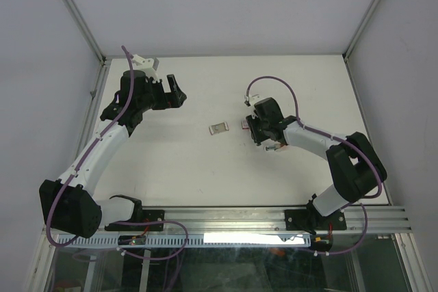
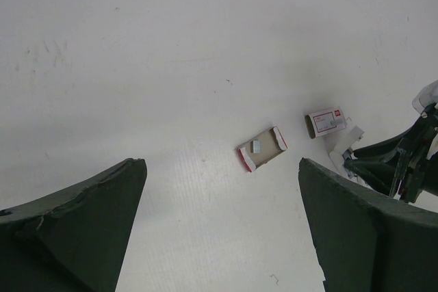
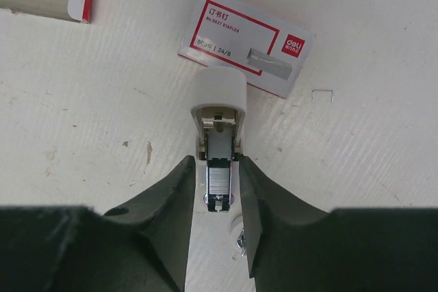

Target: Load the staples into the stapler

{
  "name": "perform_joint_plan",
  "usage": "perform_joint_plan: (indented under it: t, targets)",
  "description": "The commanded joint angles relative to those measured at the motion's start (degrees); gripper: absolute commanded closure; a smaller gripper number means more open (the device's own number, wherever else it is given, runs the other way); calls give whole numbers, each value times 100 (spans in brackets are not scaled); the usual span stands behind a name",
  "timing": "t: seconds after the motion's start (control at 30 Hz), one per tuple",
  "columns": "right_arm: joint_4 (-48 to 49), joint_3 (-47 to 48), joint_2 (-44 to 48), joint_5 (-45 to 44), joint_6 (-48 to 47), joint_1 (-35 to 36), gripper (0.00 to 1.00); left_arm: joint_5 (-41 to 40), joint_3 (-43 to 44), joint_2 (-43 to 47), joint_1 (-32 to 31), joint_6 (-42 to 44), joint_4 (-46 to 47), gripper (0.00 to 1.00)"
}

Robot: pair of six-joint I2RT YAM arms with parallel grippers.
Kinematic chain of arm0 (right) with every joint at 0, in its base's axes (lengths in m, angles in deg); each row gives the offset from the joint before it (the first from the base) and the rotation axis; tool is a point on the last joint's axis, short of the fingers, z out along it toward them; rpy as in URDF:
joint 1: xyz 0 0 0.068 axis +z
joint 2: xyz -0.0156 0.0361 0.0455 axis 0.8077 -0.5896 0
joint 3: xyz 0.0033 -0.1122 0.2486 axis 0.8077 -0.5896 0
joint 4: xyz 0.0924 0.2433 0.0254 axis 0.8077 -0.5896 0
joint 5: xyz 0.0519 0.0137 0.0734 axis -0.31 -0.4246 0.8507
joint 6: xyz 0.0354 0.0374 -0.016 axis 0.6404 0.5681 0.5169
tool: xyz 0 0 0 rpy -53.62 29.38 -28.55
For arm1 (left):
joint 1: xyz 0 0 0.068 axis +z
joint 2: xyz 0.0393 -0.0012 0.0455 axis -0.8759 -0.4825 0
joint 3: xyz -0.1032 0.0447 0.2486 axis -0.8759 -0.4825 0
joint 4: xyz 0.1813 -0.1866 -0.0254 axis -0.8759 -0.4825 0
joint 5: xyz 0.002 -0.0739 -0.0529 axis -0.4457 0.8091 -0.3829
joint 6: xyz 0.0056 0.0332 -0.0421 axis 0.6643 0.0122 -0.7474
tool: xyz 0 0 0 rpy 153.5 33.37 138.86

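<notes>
The right end effector (image 3: 217, 163) is partly open around the stapler (image 3: 219, 94), whose white nose at 12 o'clock meets the red-and-white sleeve (image 3: 246, 49). Only this wrist view shows ribbed silvery metal in its channel and a loose staple (image 3: 322, 95) at 2 o'clock. Overhead, the tray (image 1: 218, 128) lies at 9 o'clock on the tabletop (image 1: 205, 169). The left end effector (image 1: 176, 91) hangs open, well apart.

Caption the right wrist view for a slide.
Right tool straddles the small open white-capped stapler, silvery staples in its channel, before a red-and-white cardboard staple sleeve.
</notes>
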Motion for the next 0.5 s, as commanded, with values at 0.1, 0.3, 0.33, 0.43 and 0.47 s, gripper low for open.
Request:
perform_joint_plan:
  t: [0.1, 0.3, 0.33, 0.43, 0.47]
  targets:
    - [293, 21, 521, -12, 83, 29, 65, -9, -56, 154, 65, 79, 221, 1]
    - [75, 162, 1182, 329, 355, 35, 63, 293, -434, 363, 51, -786, 457, 1]
    - [65, 205, 1315, 431, 427, 32, 62, 394, -633, 439, 25, -1062, 614, 2]
    - [8, 376, 1535, 696, 730, 32, 59, 385, -1475, 655, -253, -1892, 1616, 4]
    - [19, 444, 1554, 757, 890, 34, 58, 314, -1660, 607, -350, -2081, 1823, 4]
